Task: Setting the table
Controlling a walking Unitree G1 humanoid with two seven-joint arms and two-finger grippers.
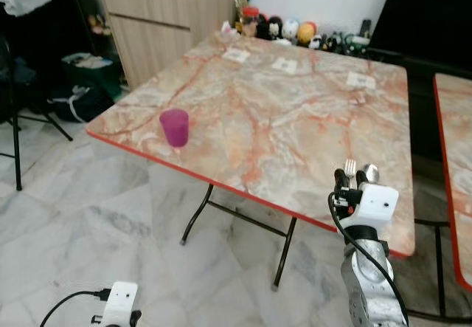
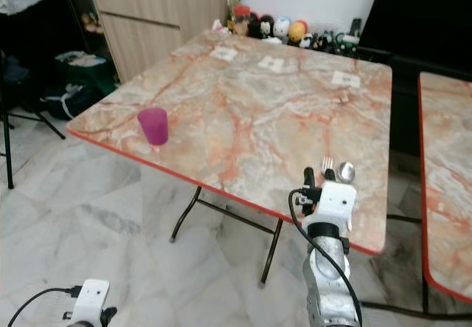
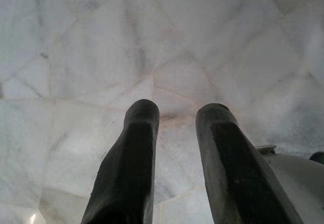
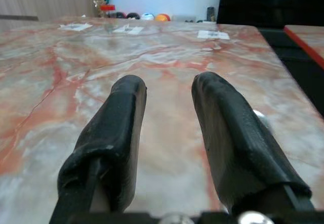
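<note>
- Two utensils, a fork [image 1: 349,167] and a spoon [image 1: 369,173], lie flat beyond the right gripper [image 1: 359,181] at the table's [image 1: 295,120] near edge; its fingers do not clench them.
- Left gripper [image 3: 177,148] hangs parted, idle, below the table.
- A purple cup [image 1: 175,128] sits at the table's near-left edge and could be knocked off.

Marble-patterned table [image 1: 295,120] bears purple cup [image 1: 175,128], paper cards [image 1: 285,65].

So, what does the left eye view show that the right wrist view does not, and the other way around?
Left eye view: the purple cup near the table's left edge, and the pale floor below. Right wrist view: the right gripper close up, jaws apart above the tabletop. Both: the marble table and the toys at its far end.
</note>
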